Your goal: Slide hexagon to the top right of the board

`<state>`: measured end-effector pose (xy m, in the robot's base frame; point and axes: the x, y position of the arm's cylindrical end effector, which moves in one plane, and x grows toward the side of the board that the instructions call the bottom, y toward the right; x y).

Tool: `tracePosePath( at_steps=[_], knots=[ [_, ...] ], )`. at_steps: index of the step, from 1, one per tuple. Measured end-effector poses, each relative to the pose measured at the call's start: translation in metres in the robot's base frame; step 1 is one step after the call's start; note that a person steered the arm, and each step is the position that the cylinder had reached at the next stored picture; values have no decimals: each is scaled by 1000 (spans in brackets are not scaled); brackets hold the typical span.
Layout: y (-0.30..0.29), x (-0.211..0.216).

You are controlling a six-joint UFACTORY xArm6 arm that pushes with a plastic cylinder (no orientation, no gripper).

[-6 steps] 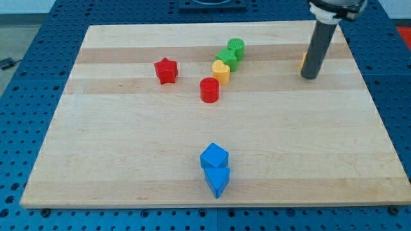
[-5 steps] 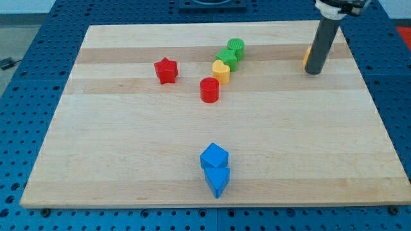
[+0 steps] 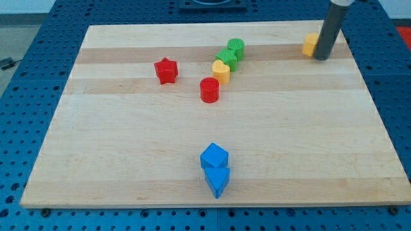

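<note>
A yellow-orange block (image 3: pixel 311 44), partly hidden behind my rod so its shape is hard to make out, sits near the board's top right corner. My tip (image 3: pixel 321 57) rests on the board just right of it and slightly toward the view's bottom, touching or nearly touching it. The rod rises out of the view's top.
A green cylinder (image 3: pixel 236 47), a green block (image 3: pixel 227 56), a yellow heart (image 3: pixel 221 70) and a red cylinder (image 3: pixel 209 90) form a diagonal line at centre top. A red star (image 3: pixel 166 70) lies to their left. Two blue blocks (image 3: pixel 214 156) (image 3: pixel 218 180) touch near the bottom edge.
My tip has moved toward the view's top and slightly right. The yellow-orange block has moved with it toward the top right corner and shows more from behind the rod.
</note>
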<state>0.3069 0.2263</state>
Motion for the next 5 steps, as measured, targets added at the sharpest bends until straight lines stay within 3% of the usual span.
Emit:
tracePosePath(
  at_steps=[3, 5],
  knots=[
    [-27, -9],
    [-27, -51]
  ],
)
